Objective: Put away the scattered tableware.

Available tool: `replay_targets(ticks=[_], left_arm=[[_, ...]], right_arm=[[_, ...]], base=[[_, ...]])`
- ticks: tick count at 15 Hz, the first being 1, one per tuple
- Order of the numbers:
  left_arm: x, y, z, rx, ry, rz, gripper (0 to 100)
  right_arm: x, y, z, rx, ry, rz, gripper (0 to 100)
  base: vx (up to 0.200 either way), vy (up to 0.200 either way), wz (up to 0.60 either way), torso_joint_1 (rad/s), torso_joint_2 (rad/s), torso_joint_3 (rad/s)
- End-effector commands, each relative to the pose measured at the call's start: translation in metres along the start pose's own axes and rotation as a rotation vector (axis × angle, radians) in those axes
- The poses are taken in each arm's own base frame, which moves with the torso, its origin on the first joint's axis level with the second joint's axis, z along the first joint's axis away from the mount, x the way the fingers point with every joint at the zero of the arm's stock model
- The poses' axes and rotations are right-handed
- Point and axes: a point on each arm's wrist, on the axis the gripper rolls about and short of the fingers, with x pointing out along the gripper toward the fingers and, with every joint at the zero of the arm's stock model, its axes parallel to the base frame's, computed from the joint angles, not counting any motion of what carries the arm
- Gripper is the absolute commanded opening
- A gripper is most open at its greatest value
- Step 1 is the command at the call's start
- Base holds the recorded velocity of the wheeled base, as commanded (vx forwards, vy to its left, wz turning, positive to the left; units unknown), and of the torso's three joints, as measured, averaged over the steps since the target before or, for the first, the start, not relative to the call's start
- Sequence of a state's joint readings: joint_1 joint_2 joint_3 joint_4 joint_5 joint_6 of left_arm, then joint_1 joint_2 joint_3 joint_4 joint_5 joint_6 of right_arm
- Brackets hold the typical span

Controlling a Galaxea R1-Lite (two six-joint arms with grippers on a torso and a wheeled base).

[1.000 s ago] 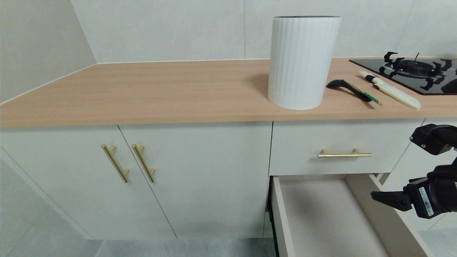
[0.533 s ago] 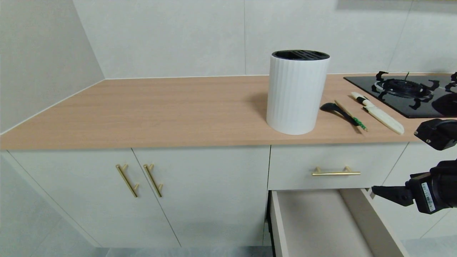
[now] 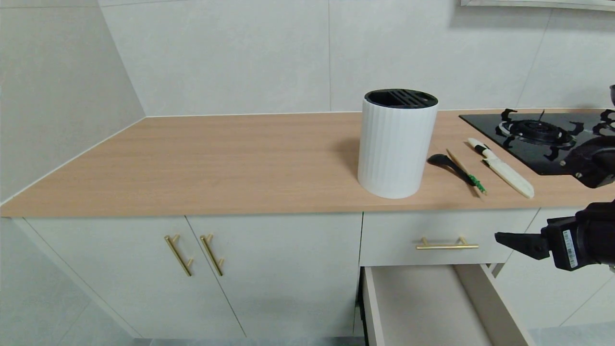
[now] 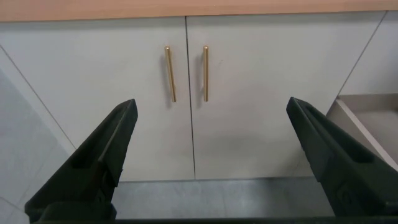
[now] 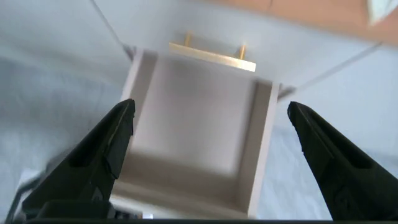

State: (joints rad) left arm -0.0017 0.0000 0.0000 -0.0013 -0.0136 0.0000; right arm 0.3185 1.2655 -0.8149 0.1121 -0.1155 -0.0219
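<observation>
Here, pulled-out drawer (image 3: 418,307) below white holder (image 3: 394,149).

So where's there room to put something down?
The counter is bare from the left wall to the white holder. The open drawer below is bare too. It's crowded between the holder and the stove: a black spoon, a stick and a knife lie close together.

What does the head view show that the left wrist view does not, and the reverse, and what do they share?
Head view alone: the white holder, black spoon, knife, stove and right gripper. Left wrist view alone: the left gripper, jaws open. Both: the two brass door handles and the open drawer.
</observation>
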Motion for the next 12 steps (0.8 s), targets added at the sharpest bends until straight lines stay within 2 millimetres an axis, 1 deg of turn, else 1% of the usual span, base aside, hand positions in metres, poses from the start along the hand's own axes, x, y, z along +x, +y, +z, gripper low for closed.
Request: replay_targets(ticks=[1,2,3,4,5,6,9,12], left_arm=[[0.000,0.000,0.000,0.000,0.000,0.000,100],[0.000,0.000,0.000,0.000,0.000,0.000,100],[0.000,0.000,0.000,0.000,0.001,0.000,100],[0.000,0.000,0.000,0.000,0.000,0.000,100],[0.000,0.000,0.000,0.000,0.000,0.000,100],[0.000,0.000,0.000,0.000,0.000,0.000,100],[0.000,0.000,0.000,0.000,0.000,0.000,100],[0.000,0.000,0.000,0.000,0.000,0.000,100]], right_arm=[[0.004,0.000,0.008,0.004,-0.053,-0.002,100],[0.007,0.000,0.014,0.007,-0.082,-0.005,100],[0.019,-0.003,0.033,0.024,-0.111,-0.031,100],[0.026,-0.003,0.043,0.057,-0.120,-0.035,100],[0.033,-0.003,0.047,0.100,-0.118,-0.036,100],[0.045,-0.003,0.051,0.204,-0.117,-0.042,100],[0.073,-0.010,0.055,0.246,-0.125,-0.118,100],[0.110,-0.020,0.052,0.274,-0.101,-0.190,100]], base=[[0.000,0.000,0.00,0.000,0.00,0.000],[0.000,0.000,0.00,0.000,0.00,0.000],[0.000,0.000,0.00,0.000,0.00,0.000],[0.000,0.000,0.00,0.000,0.00,0.000],[0.000,0.000,0.00,0.000,0.00,0.000],[0.000,0.000,0.00,0.000,0.00,0.000],[0.000,0.000,0.00,0.000,0.00,0.000],[0.000,0.000,0.00,0.000,0.00,0.000]])
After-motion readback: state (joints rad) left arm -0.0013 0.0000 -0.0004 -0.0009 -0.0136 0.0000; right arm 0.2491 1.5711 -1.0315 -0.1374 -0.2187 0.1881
